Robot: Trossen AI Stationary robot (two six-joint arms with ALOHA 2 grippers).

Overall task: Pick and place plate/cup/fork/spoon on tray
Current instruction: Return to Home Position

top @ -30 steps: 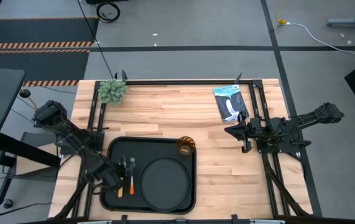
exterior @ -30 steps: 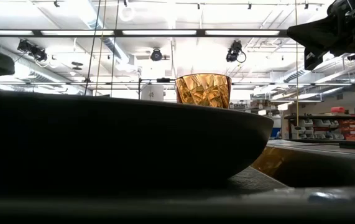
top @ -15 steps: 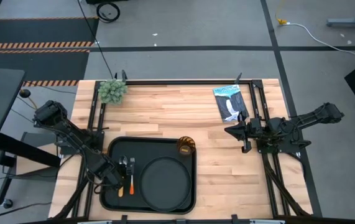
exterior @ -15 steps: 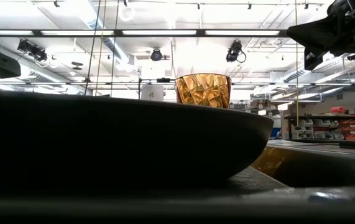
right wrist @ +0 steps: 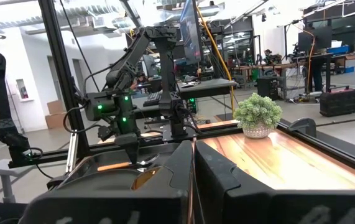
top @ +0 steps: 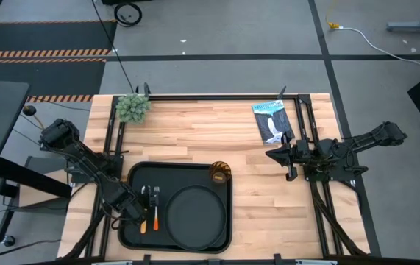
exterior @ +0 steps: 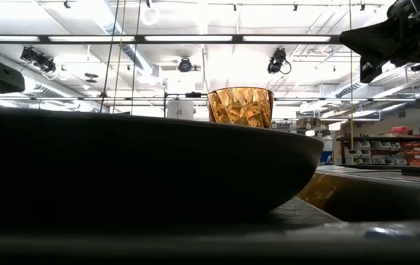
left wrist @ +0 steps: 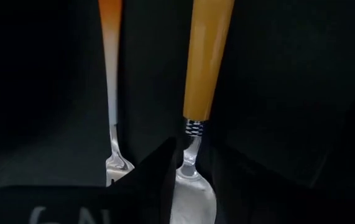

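Observation:
The black tray (top: 137, 175) lies at the table's near left. The round black plate (top: 193, 216) rests flat in its right part, and the amber cup (top: 219, 174) stands at its far right corner; the cup also shows in the low view (exterior: 240, 107). The fork (left wrist: 111, 93) and the spoon (left wrist: 207, 56) lie side by side in the tray's left part, orange handles toward the near edge. My left gripper (left wrist: 193, 158) is down at the spoon's bowl end and open around it. My right gripper (top: 272, 154) is shut and empty, above the table's right side. My left gripper has the spoon's neck and the top of its bowl (left wrist: 191, 163) between its two fingers (left wrist: 160, 174). The fingers come from above, one on each side, across the spoon. The spoon lies along the tray floor beside the fork.
A small potted plant (top: 132, 107) stands at the far left corner. A blue and black packet (top: 271, 121) lies at the far right. Black frame rails (top: 304, 125) run along both sides. Bare wood (top: 268, 210) lies right of the tray.
My left arm has shifted slightly over the tray's left part. The spoon, fork, plate and cup lie where they were.

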